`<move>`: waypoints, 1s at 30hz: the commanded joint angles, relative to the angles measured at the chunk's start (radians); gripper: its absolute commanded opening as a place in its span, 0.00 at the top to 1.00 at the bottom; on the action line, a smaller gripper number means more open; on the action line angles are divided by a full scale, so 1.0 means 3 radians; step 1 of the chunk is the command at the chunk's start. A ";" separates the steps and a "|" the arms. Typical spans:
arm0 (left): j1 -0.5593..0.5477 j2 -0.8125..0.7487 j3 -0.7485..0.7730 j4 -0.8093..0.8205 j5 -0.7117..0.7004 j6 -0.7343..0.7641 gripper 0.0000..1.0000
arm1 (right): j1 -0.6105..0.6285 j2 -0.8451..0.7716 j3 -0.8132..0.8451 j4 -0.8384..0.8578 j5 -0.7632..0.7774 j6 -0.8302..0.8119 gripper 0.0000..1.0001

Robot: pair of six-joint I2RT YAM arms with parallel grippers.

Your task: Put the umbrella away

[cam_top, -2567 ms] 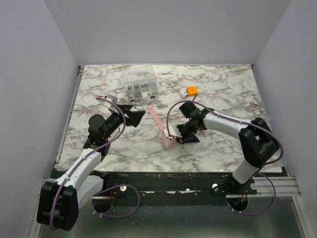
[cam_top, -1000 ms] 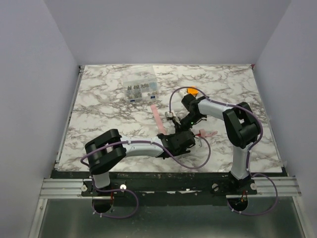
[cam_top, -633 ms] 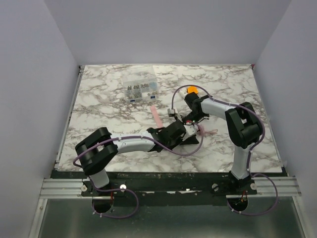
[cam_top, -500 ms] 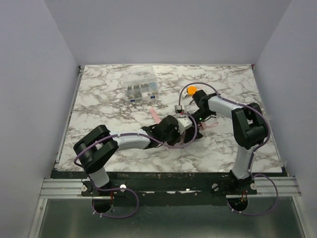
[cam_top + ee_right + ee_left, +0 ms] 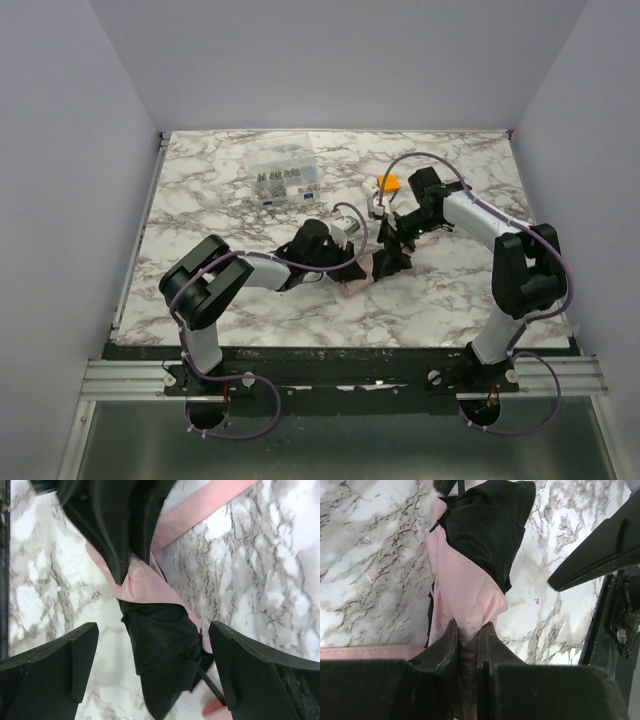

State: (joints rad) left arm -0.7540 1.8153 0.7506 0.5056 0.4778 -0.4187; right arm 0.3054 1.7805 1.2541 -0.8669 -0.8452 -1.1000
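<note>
The umbrella (image 5: 362, 272) lies crumpled on the marble table, pale pink fabric (image 5: 465, 590) with its black lining (image 5: 487, 525) turned out. My left gripper (image 5: 468, 636) is shut on a fold of the pink fabric, and from above it (image 5: 350, 258) sits at the table's middle. My right gripper (image 5: 160, 672) hangs open just over the black lining (image 5: 160, 645), its fingers (image 5: 260, 675) wide apart and touching nothing. A bit of the pink handle (image 5: 215, 707) and the thin black shaft show below the bundle.
A flat pink strip (image 5: 200, 510) lies on the table beside the umbrella. A small orange-and-white gadget (image 5: 388, 183) sits behind the right gripper (image 5: 396, 240). A clear parts box (image 5: 285, 180) stands at the back left. Grey walls enclose the table on three sides.
The right gripper opened wide and let go of the umbrella. The left gripper came down open and closed on the pink fabric.
</note>
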 commanded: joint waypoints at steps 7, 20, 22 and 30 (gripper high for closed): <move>-0.0068 0.0762 -0.0371 -0.1190 0.0205 -0.0149 1.00 | -0.0006 -0.0676 -0.1167 0.0450 -0.0012 -0.2585 0.00; 0.0139 0.0789 -0.0467 -0.0750 0.0503 -0.0420 0.98 | 0.0447 -0.0314 -0.1754 0.1568 0.1324 -0.2169 0.41; 0.0205 0.0725 -0.0494 -0.0653 0.0530 -0.0487 0.93 | 0.0486 -0.0280 -0.1724 0.1498 0.1400 -0.2088 0.54; 0.0484 -0.0164 -0.0730 0.0063 0.0459 -0.0891 0.49 | 0.0603 -0.0024 -0.1443 0.0687 0.1585 -0.1822 0.87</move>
State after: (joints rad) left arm -0.6464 1.8465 0.6376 0.7521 0.6422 -0.6758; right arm 0.4866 1.6302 0.8551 -0.4309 -0.6178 -1.7386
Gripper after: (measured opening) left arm 0.390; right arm 0.244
